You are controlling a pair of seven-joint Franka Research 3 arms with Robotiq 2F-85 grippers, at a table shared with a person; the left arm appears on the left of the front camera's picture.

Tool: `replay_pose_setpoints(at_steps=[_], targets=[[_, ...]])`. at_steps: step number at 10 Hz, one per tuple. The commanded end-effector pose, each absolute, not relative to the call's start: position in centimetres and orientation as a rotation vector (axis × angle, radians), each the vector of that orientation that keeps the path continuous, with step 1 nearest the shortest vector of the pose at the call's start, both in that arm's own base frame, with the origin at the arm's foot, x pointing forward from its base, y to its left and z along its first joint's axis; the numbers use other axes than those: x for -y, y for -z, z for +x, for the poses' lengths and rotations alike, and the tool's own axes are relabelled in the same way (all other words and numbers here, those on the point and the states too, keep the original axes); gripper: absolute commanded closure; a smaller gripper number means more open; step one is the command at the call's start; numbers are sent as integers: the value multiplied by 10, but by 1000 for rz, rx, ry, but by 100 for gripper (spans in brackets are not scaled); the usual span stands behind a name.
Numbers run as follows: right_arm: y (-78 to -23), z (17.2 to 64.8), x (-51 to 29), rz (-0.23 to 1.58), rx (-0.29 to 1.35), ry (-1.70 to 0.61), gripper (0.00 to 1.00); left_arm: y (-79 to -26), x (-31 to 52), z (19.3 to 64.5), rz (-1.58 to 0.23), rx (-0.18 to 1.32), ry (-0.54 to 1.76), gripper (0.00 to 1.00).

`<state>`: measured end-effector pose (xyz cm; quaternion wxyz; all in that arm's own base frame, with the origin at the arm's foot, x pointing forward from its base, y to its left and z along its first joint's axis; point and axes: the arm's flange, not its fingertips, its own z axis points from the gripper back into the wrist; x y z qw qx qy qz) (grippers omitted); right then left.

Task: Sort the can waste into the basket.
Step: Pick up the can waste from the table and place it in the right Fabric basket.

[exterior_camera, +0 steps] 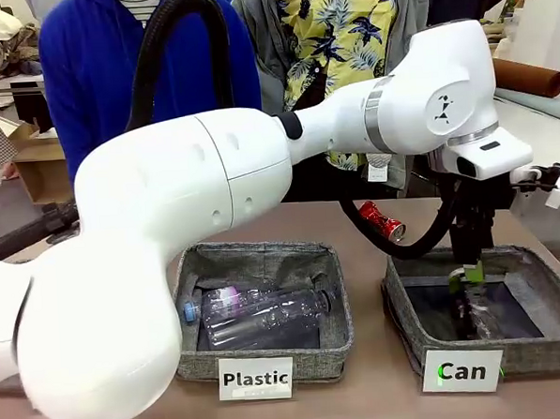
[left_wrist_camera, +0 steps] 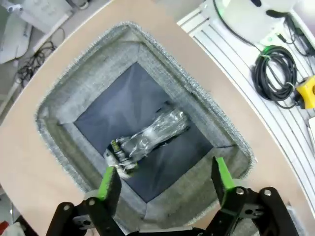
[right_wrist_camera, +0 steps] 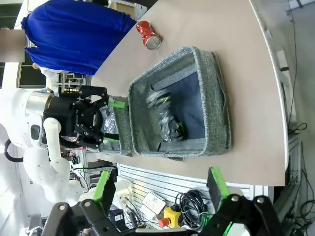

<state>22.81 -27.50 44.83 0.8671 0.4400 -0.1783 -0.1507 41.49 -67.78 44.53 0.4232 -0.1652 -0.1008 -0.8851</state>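
Grey basket (left_wrist_camera: 162, 54) walls ring the can (left_wrist_camera: 147, 140); left pincer (left_wrist_camera: 165, 169) spread above.

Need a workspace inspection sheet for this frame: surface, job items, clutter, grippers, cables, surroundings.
Surface: tan table, no spills seen.
Job's things: dark can lies inside the Can basket; red can is on the table beyond the basket's far corner, outside it.
Clutter: Plastic basket holding clear bottles.
Grippers: left gripper open above the Can basket, holding nothing; right gripper open, holding nothing.
Cables: black hose arching over the left arm; coiled black cable beside the table.
Surroundings: person in a blue top and another in a printed shirt at the far side.
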Motion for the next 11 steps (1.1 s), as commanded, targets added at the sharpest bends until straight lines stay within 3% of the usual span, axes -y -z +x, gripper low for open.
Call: replay_pose_setpoints(at_steps=[1, 3, 5, 7, 11], targets=[[-451, 230, 274, 914, 378, 327, 0, -480, 733, 458, -451, 192, 2262, 15], [-448, 228, 275, 921, 373, 315, 0, -504, 679, 442, -510, 200, 2204, 15], [-446, 249, 247, 966, 392, 298, 0, -519, 602, 421, -544, 109, 2029, 15], [-442, 263, 211, 1015, 379, 192, 0, -511, 523, 406, -548, -91, 1878, 15], [-425, 278, 173, 958, 257, 147, 0, -444, 376, 391, -727, -669, 1356, 15]])
